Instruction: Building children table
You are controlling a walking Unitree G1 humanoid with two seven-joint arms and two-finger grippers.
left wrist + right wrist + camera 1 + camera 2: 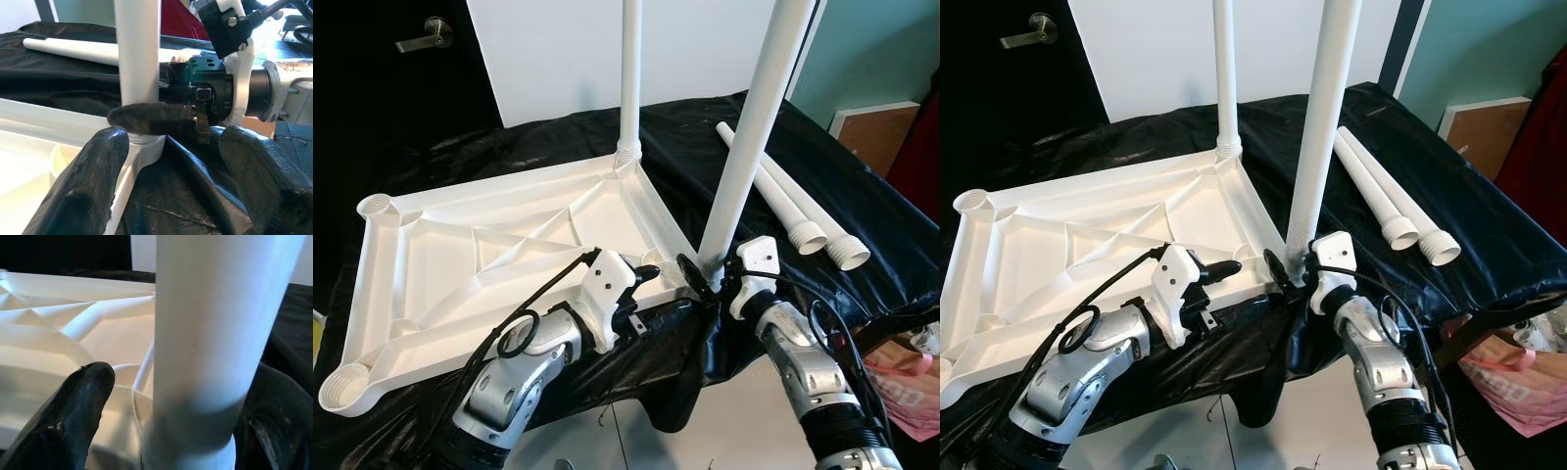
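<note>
The white table top (509, 245) lies upside down on a black-covered table. One white leg (630, 78) stands upright in its far right corner. A second leg (749, 137) stands in the near right corner socket. My right gripper (700, 274) sits at that leg's base, open, one finger on each side of it. In the right wrist view one finger (83, 401) stands clear of the leg (205, 333). My left gripper (646, 292) hovers just left of the same corner, open and holding nothing. Its fingers (93, 166) frame the leg's base (139, 73).
Two loose legs (803, 220) lie on the black cloth right of the top. Bare sockets (377, 206) sit at its left corners. A dark door with a handle (421, 37) stands behind. A pink bag (901, 382) and brown board (876, 132) are at right.
</note>
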